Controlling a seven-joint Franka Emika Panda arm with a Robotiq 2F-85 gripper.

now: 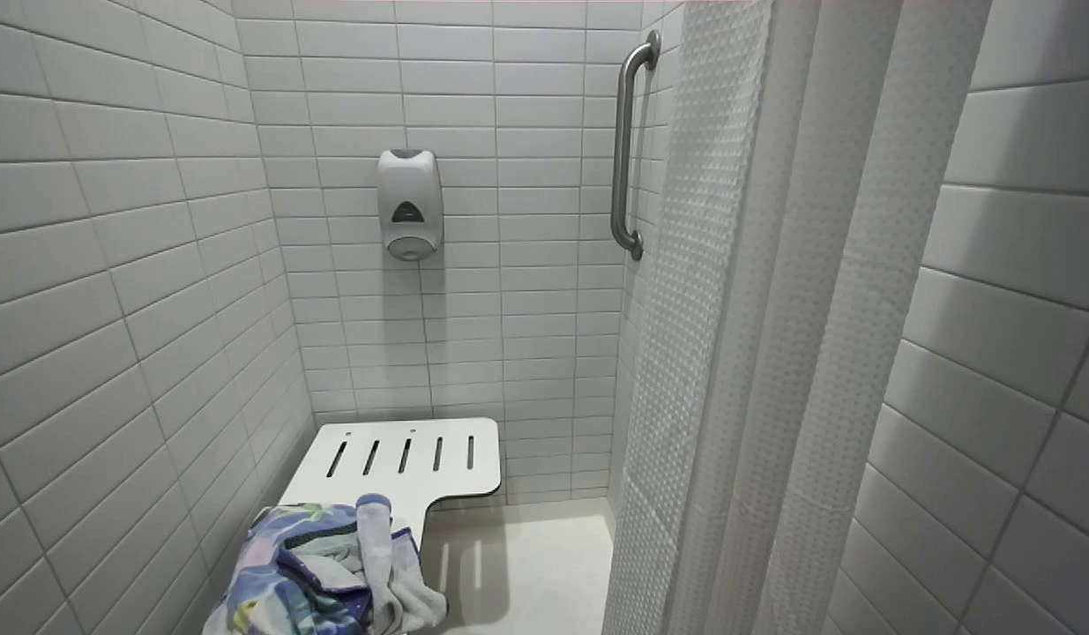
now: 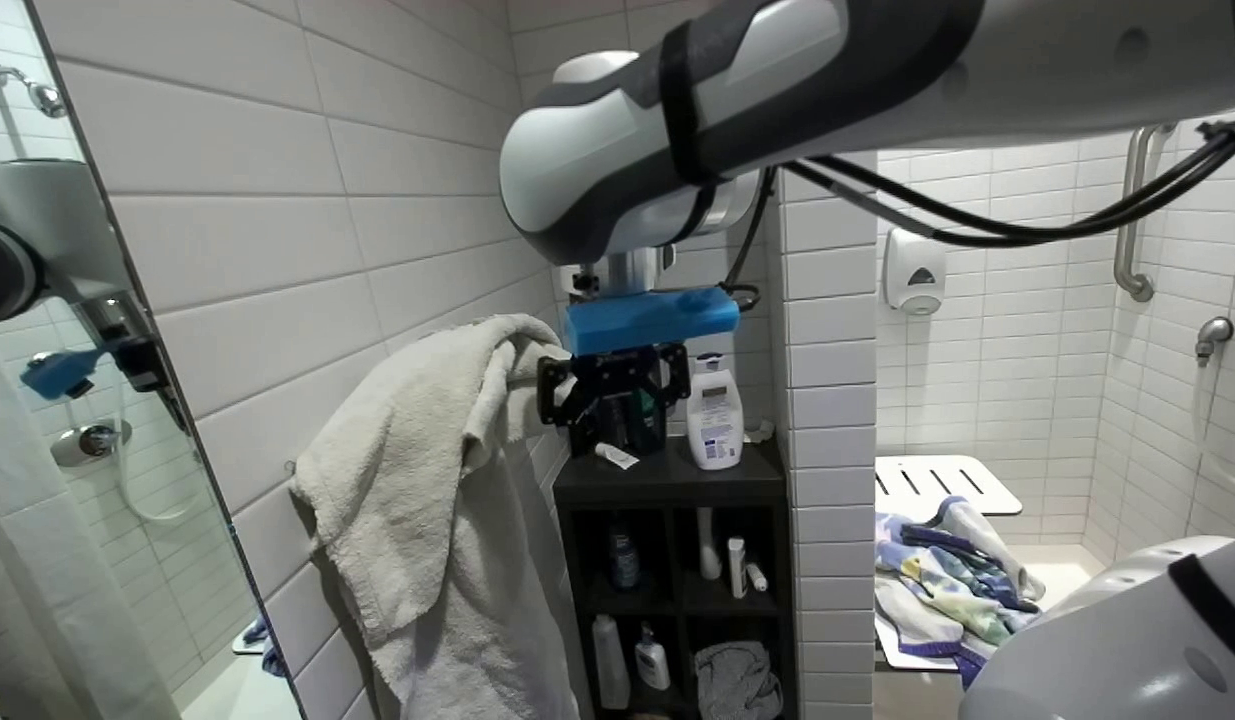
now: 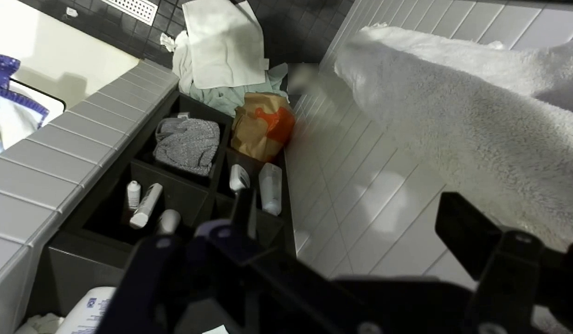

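My gripper (image 2: 615, 395) is black with a blue block above it, in an exterior view. In the wrist view the gripper (image 3: 351, 218) has its fingers wide apart, with wall tiles and part of the shelf showing between them. A cream towel (image 2: 407, 500) hangs on the tiled wall beside it; the towel also shows in the wrist view (image 3: 453, 120) near the right finger. I cannot tell whether they touch. A white lotion bottle (image 2: 715, 420) stands on the black shelf (image 2: 667, 487), on the gripper's other side. Dark items behind the gripper are partly hidden. A small white tube (image 2: 617, 456) lies on the shelf top.
Cubbies below hold bottles and a grey cloth (image 3: 189, 144). A paper bag (image 3: 263, 125) sits by the shelf. A mirror (image 2: 217, 600) stands at the left. A patterned towel (image 1: 315, 564) lies on a white shower seat (image 1: 456, 463); a curtain (image 1: 773, 353) hangs nearby.
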